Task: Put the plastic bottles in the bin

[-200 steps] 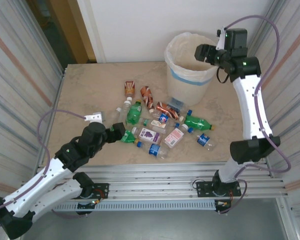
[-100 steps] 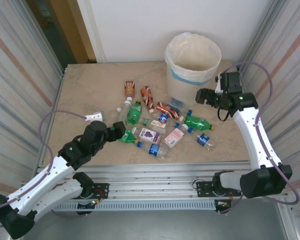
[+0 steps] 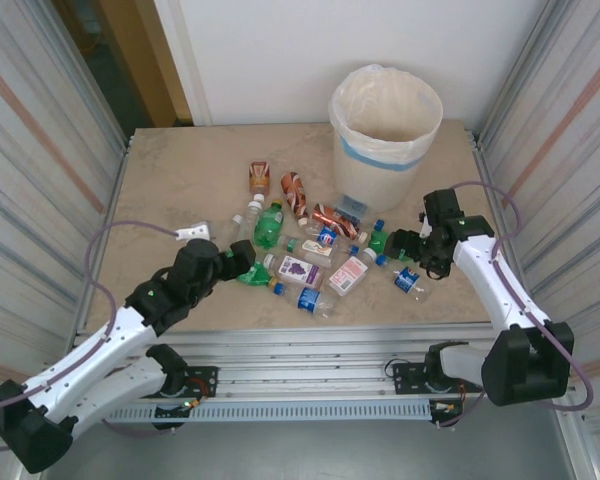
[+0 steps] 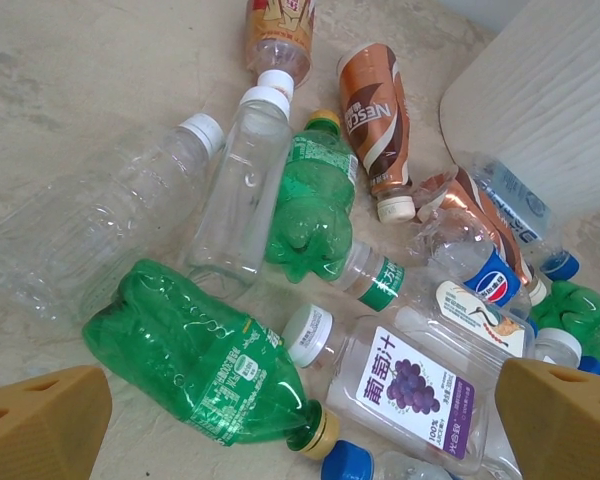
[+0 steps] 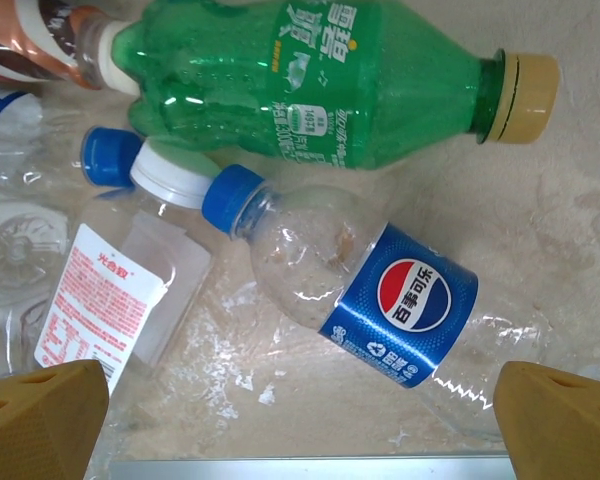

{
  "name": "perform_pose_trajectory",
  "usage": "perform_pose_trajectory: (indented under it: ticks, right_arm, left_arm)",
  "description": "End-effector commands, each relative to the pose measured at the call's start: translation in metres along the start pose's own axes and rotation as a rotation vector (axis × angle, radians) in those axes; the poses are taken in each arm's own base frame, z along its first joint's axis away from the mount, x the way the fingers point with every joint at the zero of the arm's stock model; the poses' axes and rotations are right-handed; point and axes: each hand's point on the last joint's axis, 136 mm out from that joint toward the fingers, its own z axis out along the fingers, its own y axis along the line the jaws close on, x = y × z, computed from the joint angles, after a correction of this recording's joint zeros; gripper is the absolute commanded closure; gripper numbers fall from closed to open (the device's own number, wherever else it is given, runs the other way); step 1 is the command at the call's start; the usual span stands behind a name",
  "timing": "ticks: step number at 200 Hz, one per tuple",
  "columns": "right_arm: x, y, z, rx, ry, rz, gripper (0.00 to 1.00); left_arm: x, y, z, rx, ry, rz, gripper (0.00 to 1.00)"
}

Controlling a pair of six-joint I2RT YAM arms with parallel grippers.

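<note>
Several plastic bottles [image 3: 315,250] lie scattered in the middle of the table, in front of the white bin [image 3: 352,158] with its cream liner. My left gripper [image 3: 238,262] is open and low at the heap's left edge. A crushed green bottle [image 4: 200,355] and a clear grape-label bottle [image 4: 420,395] lie between its fingertips [image 4: 42,425]. My right gripper [image 3: 405,246] is open, low over the heap's right side. A clear Pepsi-label bottle [image 5: 380,300] with a blue cap lies flat between its fingers [image 5: 560,415], and a green bottle [image 5: 320,80] lies just beyond it.
A small white piece to the left of the heap is part of my left arm's wrist. The bin wall [image 4: 550,110] rises at the upper right of the left wrist view. The table's metal front edge [image 5: 310,468] runs close under the Pepsi bottle. Corrugated walls close both sides.
My right arm has swung from above the bin's rim down to the table by the right-hand bottles, gripper empty. The left arm has barely moved.
</note>
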Motion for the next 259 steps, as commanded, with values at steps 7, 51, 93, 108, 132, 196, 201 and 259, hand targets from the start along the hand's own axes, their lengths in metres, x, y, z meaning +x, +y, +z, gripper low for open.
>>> perform_pose_trajectory:
  ticks: [7, 51, 93, 108, 132, 196, 201, 259]
  right_arm:
    - [0.005, -0.005, 0.015, -0.003, 0.060, 0.078, 0.02]
    - [0.012, -0.017, 0.033, -0.001, 0.120, 0.141, 0.02]
    - [0.024, -0.025, 0.045, 0.025, 0.168, 0.158, 0.02]
    - [0.028, -0.027, 0.045, 0.026, 0.173, 0.163, 0.01]
    - [0.036, -0.027, 0.044, 0.021, 0.193, 0.165, 0.01]
    - [0.056, -0.007, 0.051, -0.009, 0.240, 0.121, 0.08]
    - [0.057, -0.005, 0.051, -0.009, 0.241, 0.116, 0.09]
    - [0.071, 0.007, 0.059, -0.008, 0.272, 0.075, 0.17]
  left_arm:
    - [-0.002, -0.003, 0.003, 0.013, 0.001, -0.034, 0.01]
    - [0.006, 0.002, 0.008, 0.001, 0.017, -0.055, 0.01]
    - [0.005, 0.000, 0.008, 0.011, 0.016, -0.058, 0.01]
    - [0.006, 0.001, 0.008, 0.009, 0.018, -0.057, 0.01]
    - [0.007, 0.003, 0.009, 0.007, 0.018, -0.062, 0.01]
    - [0.007, 0.002, 0.010, 0.017, 0.028, -0.068, 0.01]
    - [0.007, 0.002, 0.010, 0.017, 0.027, -0.068, 0.01]
    - [0.010, 0.003, 0.010, 0.019, 0.032, -0.077, 0.01]
